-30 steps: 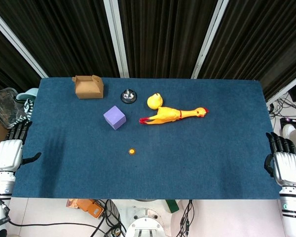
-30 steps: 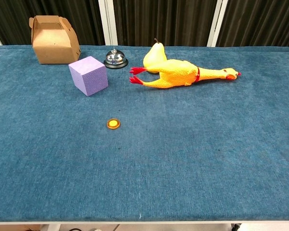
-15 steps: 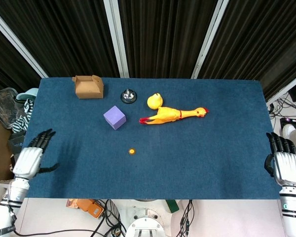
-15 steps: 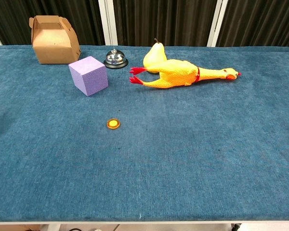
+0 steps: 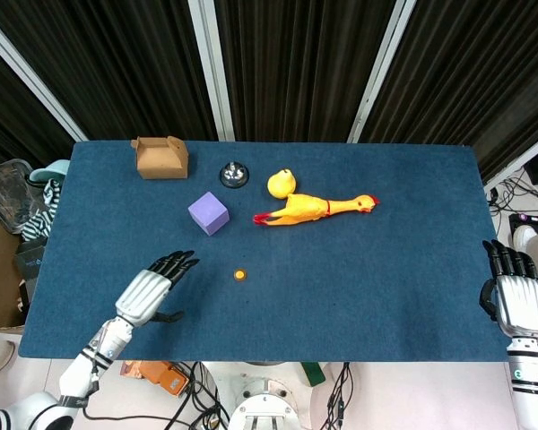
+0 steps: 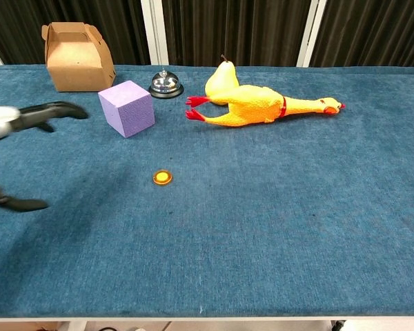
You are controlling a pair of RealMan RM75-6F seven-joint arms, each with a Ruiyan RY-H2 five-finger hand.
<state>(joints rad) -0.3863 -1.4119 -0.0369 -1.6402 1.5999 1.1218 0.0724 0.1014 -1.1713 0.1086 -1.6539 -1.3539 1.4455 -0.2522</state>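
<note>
My left hand [image 5: 151, 289] hovers over the blue table [image 5: 386, 287] at its front left, fingers spread and empty; it also shows at the left edge of the chest view as the left hand [image 6: 17, 121]. A small orange disc [image 5: 239, 275] lies to its right, and a purple cube [image 5: 208, 212] sits beyond it. My right hand [image 5: 515, 291] hangs off the table's right edge, fingers straight, holding nothing. A yellow rubber chicken [image 5: 314, 209] lies at the table's middle back beside a yellow pear [image 5: 281, 184].
A brown cardboard box [image 5: 161, 157] stands at the back left. A silver call bell [image 5: 234, 174] sits between the box and the pear. Bins and clutter [image 5: 13, 197] stand off the table's left side.
My left hand has swung from beside the table's left edge in over the table toward the orange disc. The right hand has not moved.
</note>
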